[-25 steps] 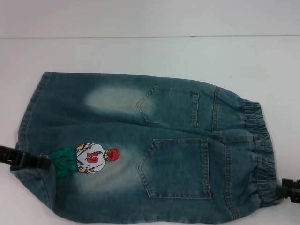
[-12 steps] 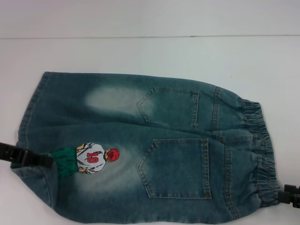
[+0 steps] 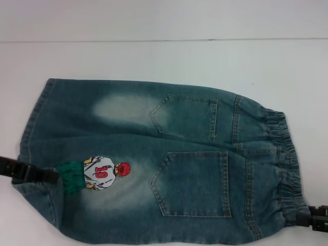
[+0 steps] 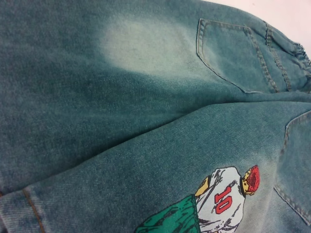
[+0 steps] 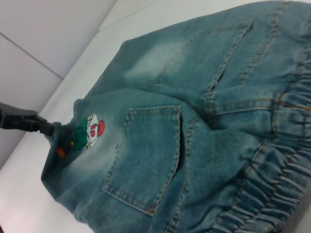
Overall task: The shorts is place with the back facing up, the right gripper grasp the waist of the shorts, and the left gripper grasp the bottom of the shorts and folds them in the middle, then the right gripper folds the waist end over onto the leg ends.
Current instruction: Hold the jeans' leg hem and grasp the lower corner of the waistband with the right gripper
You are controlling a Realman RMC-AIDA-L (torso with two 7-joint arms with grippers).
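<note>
A white table [image 3: 154, 56] is seen under the work, with a pale wall behind it, met along a thin dark line. No other loose items are seen on the surface around the garment.

The shorts [image 3: 159, 159] are laid flat in the middle of the table, back side up, with both patch pockets showing. The long axis is run across the head view: the waist end [image 3: 282, 164], with its ruffled elastic band, is pointed toward the robot's right, and the leg ends [image 3: 33, 133] toward its left. The embroidered player numbered 10 [image 3: 100, 173] is placed near the hem, on the leg nearer the robot.

The left gripper [image 3: 43, 175] is brought in from the left edge and is set at the bottom of the shorts [image 3: 25, 154], where the denim is bunched up around its tip; whether the fingers are pressed together on the cloth cannot be told. The right gripper [image 3: 315, 220] is seen at the near corner of the waistband, touching the elastic; its fingers are mostly out of view, so their state cannot be told either.
</note>
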